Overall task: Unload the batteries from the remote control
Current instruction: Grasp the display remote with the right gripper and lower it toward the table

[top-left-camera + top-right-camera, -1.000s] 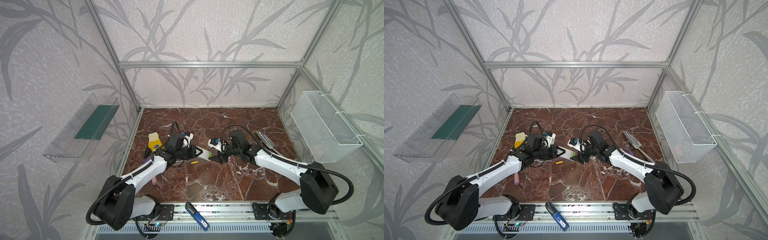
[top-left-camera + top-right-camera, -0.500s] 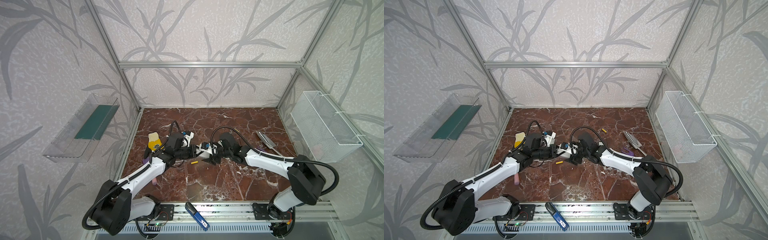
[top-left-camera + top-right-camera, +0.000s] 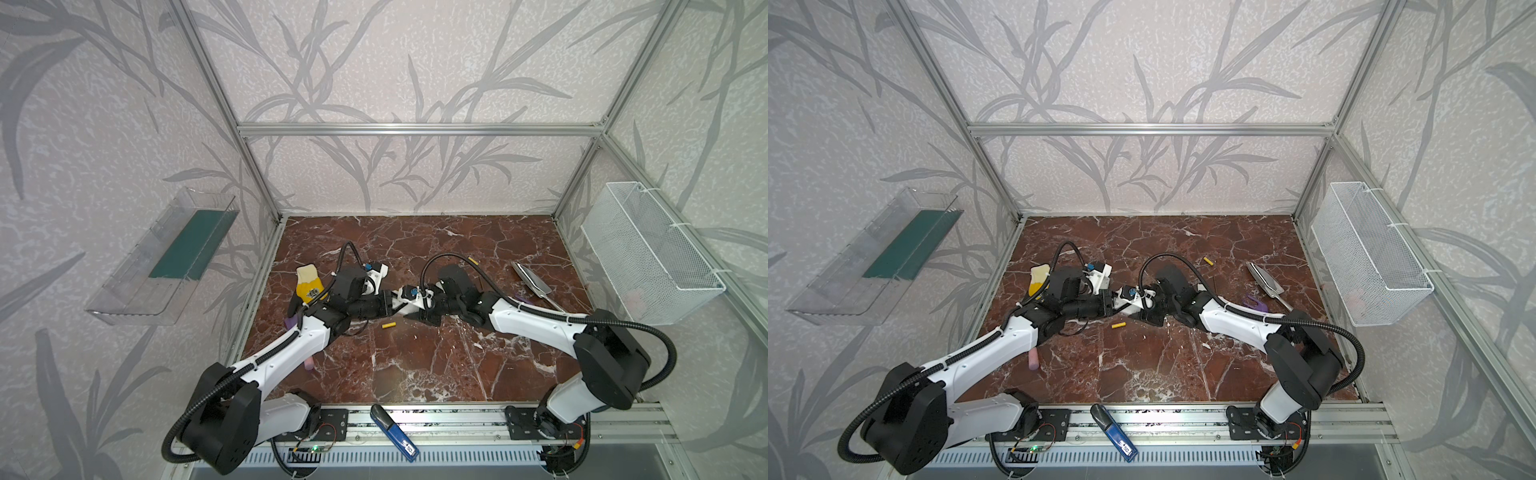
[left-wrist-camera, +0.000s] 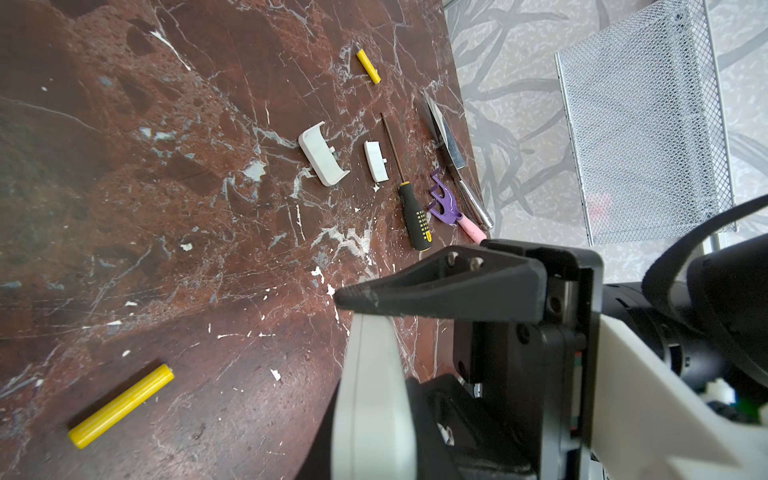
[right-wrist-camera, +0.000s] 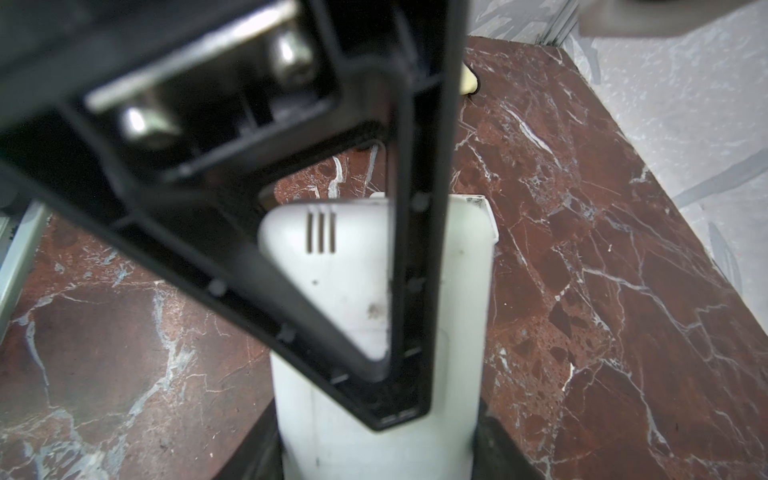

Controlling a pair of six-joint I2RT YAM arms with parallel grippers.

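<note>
We see the left gripper [image 3: 392,305] clamped on the white remote [image 3: 406,306], cannot tell whether the right gripper [image 3: 417,311] straddling its end grips yet, and judge the near battery [image 3: 388,325] lying just beside them and the far battery [image 3: 472,260] well apart to be light, stiff, roll-prone, best pinched mid-barrel

You have 2 yellow batteries in both top views, each a slim cylinder lying flat on the desk [image 3: 415,374], and they lie well apart. The near yellow battery [image 3: 389,325] rests just in front of the remote [image 5: 345,291]. The far yellow battery [image 3: 473,260] lies toward the back right. The remote is white, with 3 slots near its rounded end, and it is clamped edge-on in the left claw [image 4: 365,332].
</note>
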